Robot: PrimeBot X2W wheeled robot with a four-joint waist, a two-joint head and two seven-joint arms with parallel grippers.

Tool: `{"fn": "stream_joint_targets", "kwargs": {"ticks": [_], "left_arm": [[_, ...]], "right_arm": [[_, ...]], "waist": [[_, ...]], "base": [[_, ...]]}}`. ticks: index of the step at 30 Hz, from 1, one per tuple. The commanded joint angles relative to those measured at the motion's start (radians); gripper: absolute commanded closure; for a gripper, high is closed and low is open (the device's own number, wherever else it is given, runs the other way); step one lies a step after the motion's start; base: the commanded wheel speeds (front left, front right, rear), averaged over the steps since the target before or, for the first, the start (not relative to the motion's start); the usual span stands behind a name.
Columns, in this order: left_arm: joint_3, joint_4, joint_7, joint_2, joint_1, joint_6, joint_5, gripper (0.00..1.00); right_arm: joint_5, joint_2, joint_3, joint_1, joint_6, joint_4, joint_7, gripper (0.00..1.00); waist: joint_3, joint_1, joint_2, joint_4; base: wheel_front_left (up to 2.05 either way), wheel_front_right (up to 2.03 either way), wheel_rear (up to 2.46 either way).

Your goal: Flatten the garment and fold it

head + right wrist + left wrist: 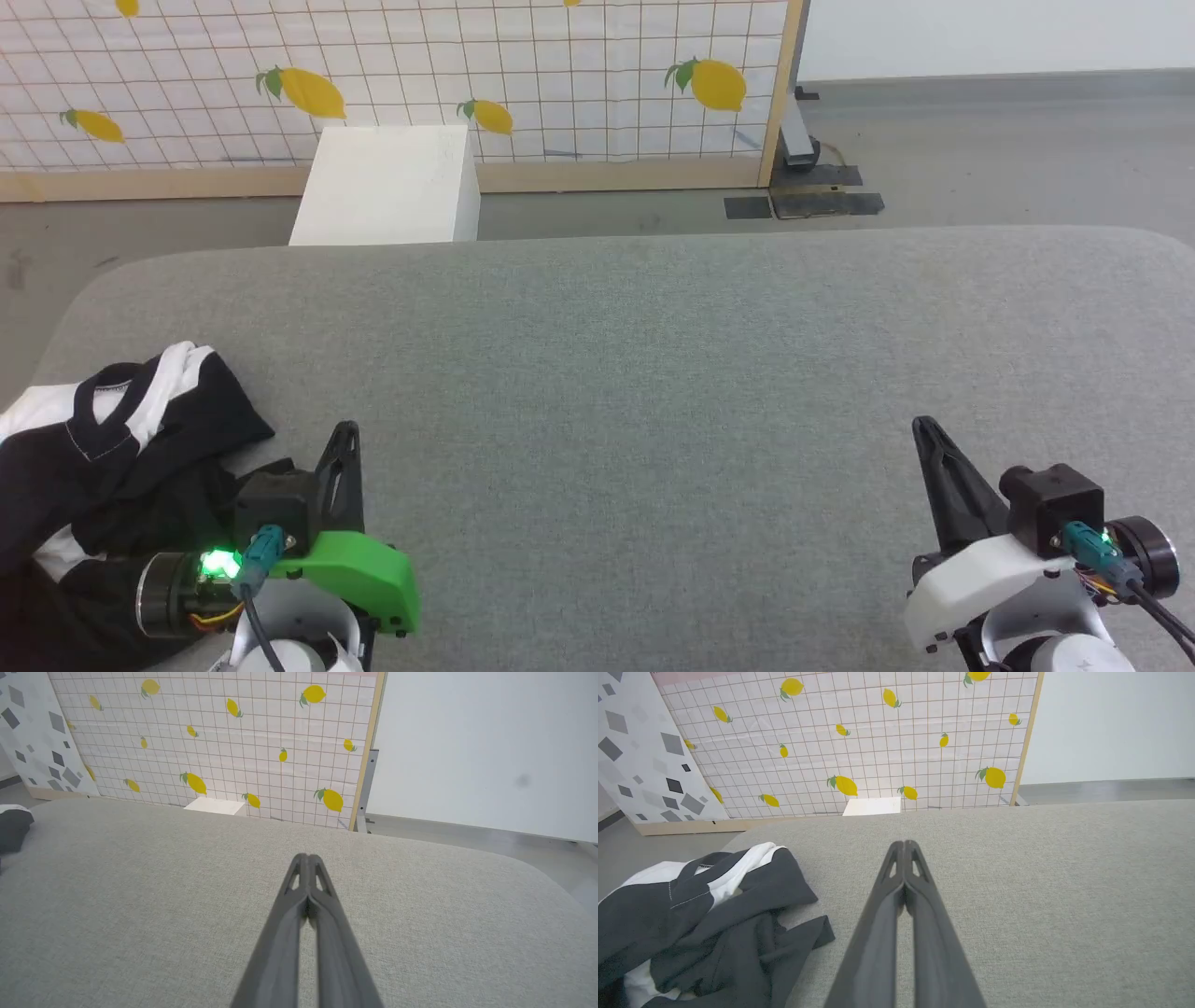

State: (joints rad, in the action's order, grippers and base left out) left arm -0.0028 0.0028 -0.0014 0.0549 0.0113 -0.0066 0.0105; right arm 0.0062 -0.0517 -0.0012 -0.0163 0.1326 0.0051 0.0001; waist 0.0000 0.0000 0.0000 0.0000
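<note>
In the head view, the garment [103, 467] lies bunched; wrist views: left fingers [880, 933], right fingers [280, 952] pressed together.

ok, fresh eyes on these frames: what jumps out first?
The crumpled black-and-white garment, heaped at the near left corner of the grey table beside the shut left gripper. Behind the table stands a lemon-print screen with a white box at its foot. The right gripper, also shut, is at the near right.
</note>
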Motion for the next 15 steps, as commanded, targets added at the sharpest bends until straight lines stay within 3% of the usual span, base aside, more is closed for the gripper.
{"fn": "stream_joint_targets", "kwargs": {"ticks": [1, 15], "left_arm": [[0.003, -0.003, 0.001, -0.005, -0.011, 0.007, -0.010, 1.00], [0.003, -0.003, 0.001, -0.005, -0.011, 0.007, -0.010, 1.00]], "right_arm": [[-0.006, 0.001, 0.001, 0.016, -0.002, -0.005, 0.000, 1.00], [-0.006, 0.001, 0.001, 0.016, -0.002, -0.005, 0.000, 1.00]], "waist": [[0.000, 0.0000, 0.0000, 0.000], [0.000, 0.0000, 0.0000, 0.000]], "base": [[0.00, 0.00, 0.00], [0.00, 0.00, 0.00]]}}
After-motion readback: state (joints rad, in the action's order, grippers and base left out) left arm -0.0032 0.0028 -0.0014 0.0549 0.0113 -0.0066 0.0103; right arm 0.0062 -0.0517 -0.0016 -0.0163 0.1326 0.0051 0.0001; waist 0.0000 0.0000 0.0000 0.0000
